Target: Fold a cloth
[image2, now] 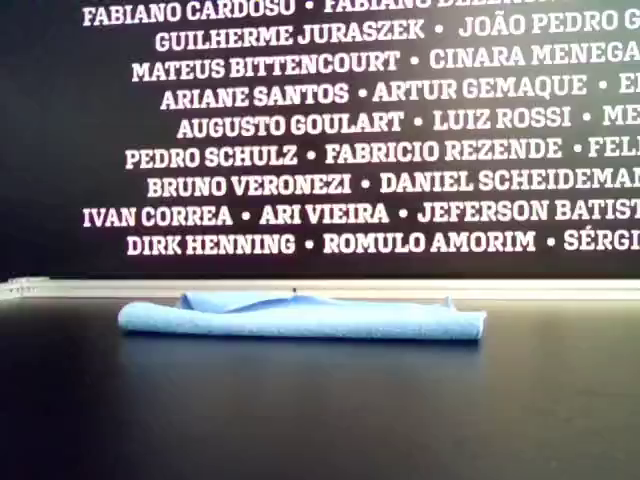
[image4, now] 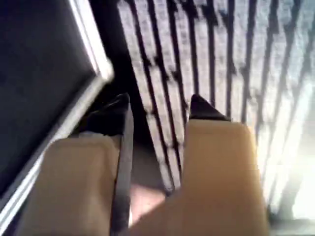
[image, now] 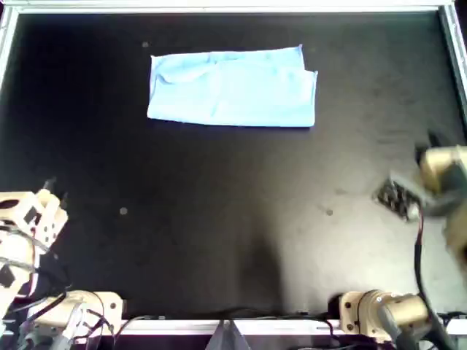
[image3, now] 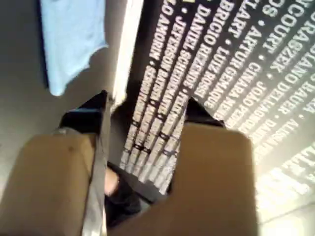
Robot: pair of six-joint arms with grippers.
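The light-blue cloth [image: 232, 89] lies on the far middle of the black table, folded into a wide rectangle with its right-hand edge slightly uneven. In the exterior view it [image2: 300, 320] is a low flat band. The first wrist view shows one end of it [image3: 71, 39] far beyond the fingers. My first gripper [image: 52, 191] is at the overhead view's near left, far from the cloth, open and empty [image3: 147, 105]. My second gripper [image: 429, 148] is at the overhead view's right edge, blurred, open and empty [image4: 160, 105].
A metal rim [image: 219, 9] borders the black table [image: 233, 219]. A dark wall with white names [image2: 350, 130] stands behind the far edge. Two arm bases [image: 379, 313] sit at the near edge.
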